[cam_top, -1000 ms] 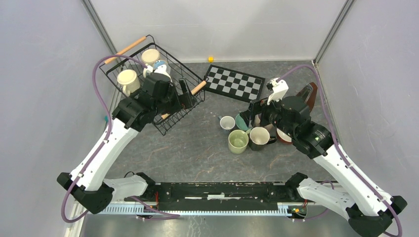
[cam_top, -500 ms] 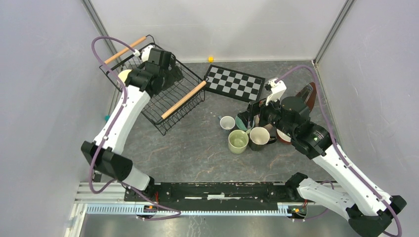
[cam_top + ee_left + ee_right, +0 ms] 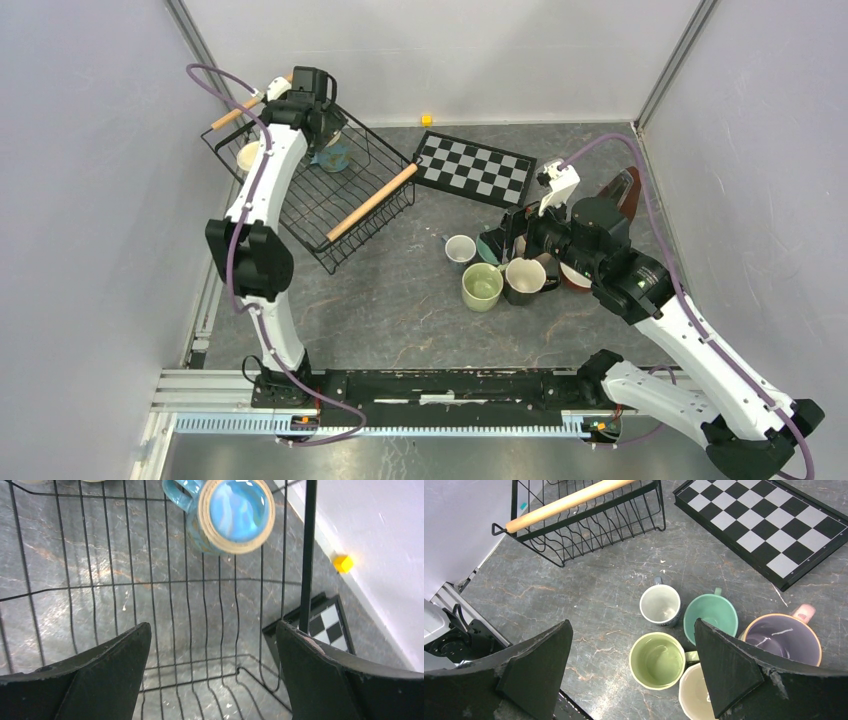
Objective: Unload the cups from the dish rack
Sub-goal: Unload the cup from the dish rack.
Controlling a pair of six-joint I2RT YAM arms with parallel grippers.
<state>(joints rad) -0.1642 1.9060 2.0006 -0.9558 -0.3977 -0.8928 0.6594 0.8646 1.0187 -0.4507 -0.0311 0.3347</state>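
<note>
grey table (image 3: 400,310), left hand (image 3: 212,630) above dish rack (image 3: 372,201)

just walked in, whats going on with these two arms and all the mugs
Cups are being unloaded from a black wire dish rack. The left pincer, open and empty, hangs over the rack's far end, aimed at a blue cup; a cream cup sits in the rack too. The right pincer, also open and empty, hovers above five cups already standing on the table near the checkered board.
</note>
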